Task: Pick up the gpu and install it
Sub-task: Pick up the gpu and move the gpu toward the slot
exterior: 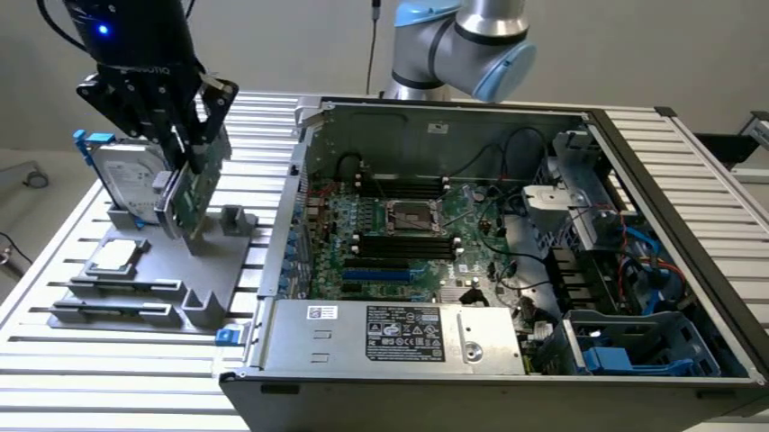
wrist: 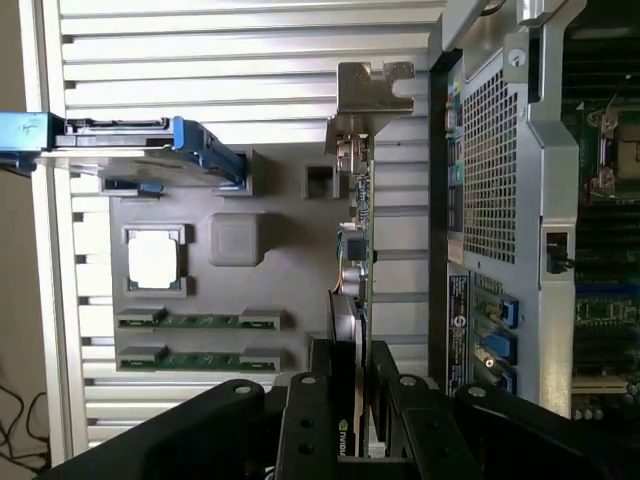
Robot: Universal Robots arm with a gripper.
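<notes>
I am gripping the gpu [exterior: 190, 193] tight in my gripper [exterior: 183, 155], at the grey holder [exterior: 204, 270] on the exterior view's left, and it is not yet going into the computer case [exterior: 433, 121].

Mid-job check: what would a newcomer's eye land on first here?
The gripper clamps the gpu at the grey fixture, on the exterior view's left. To its right, the open case bares its motherboard.

A plain white wall [exterior: 301, 45] stands behind the ribbed aluminium table [exterior: 108, 382], pale floor [exterior: 22, 205] beside it.
</notes>
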